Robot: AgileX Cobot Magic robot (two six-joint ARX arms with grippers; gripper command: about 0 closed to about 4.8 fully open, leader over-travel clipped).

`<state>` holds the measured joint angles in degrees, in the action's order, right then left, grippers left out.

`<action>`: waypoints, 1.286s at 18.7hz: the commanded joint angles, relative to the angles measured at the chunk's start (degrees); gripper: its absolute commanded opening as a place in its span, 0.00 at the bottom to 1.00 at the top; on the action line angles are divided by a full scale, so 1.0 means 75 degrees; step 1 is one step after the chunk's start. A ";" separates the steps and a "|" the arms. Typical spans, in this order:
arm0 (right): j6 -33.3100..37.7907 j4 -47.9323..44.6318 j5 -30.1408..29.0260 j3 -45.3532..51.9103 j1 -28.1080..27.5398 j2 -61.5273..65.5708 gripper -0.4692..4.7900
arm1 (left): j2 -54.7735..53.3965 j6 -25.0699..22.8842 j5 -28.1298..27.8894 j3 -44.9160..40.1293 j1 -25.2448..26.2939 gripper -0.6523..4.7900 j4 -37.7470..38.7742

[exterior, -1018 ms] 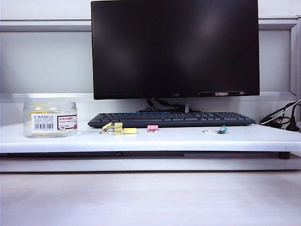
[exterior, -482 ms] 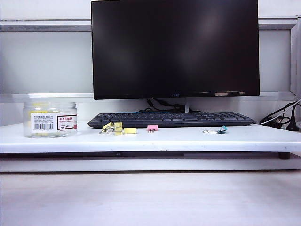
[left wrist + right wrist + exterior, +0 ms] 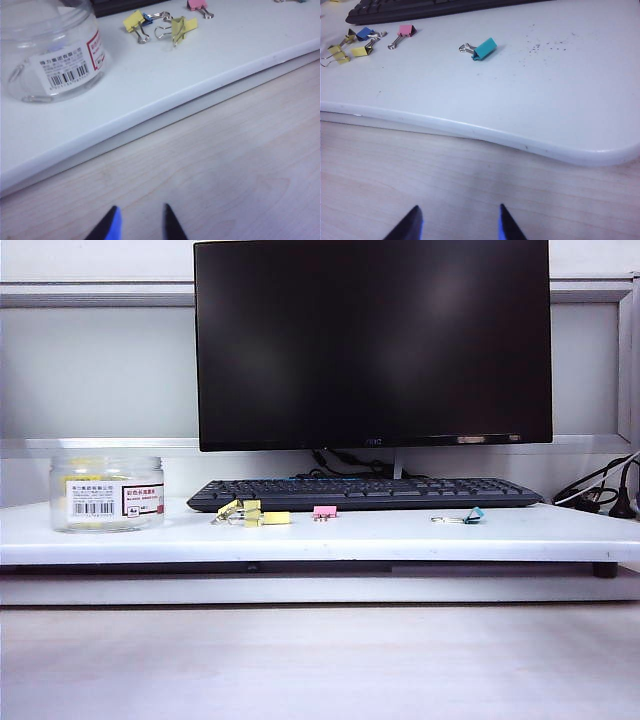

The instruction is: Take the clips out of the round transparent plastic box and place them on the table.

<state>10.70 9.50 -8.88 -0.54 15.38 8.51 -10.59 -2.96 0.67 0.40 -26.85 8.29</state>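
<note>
Left hand [image 3: 140, 227] and right hand [image 3: 459, 222] gape empty; jar [image 3: 106, 494] label shows barcode.

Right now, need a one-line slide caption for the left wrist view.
Left gripper, open and empty, hovers over pale wood short of the table, clear box and yellow clips ahead.

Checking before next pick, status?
Left gripper and right gripper open, empty, over wood surface. Round box upright on table; yellow clips already out. Nothing blocking.
</note>
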 commanded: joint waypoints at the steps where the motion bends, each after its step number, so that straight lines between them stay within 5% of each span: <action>1: 0.0003 -0.0015 -0.0577 0.0003 0.0000 0.0000 0.36 | -0.0006 0.0035 0.0032 -0.0020 -0.0003 0.34 -0.0149; 7: 0.0000 -0.0026 -0.0455 0.0003 -0.0003 0.0000 0.34 | -0.0006 0.0029 0.0032 -0.0020 -0.0003 0.34 -0.0146; 10: 0.0003 -0.0029 -0.0350 0.0003 -0.0003 0.0000 0.17 | -0.0006 0.0029 0.0032 -0.0017 -0.0006 0.34 -0.0146; 24: -0.0003 -0.0047 -0.0350 0.0000 -0.0006 -0.0003 0.17 | 0.0012 0.0029 0.0035 -0.0017 0.0052 0.34 -0.0146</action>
<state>10.70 9.39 -11.55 -0.54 15.35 8.51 -10.50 -2.92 0.67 0.40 -26.83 8.29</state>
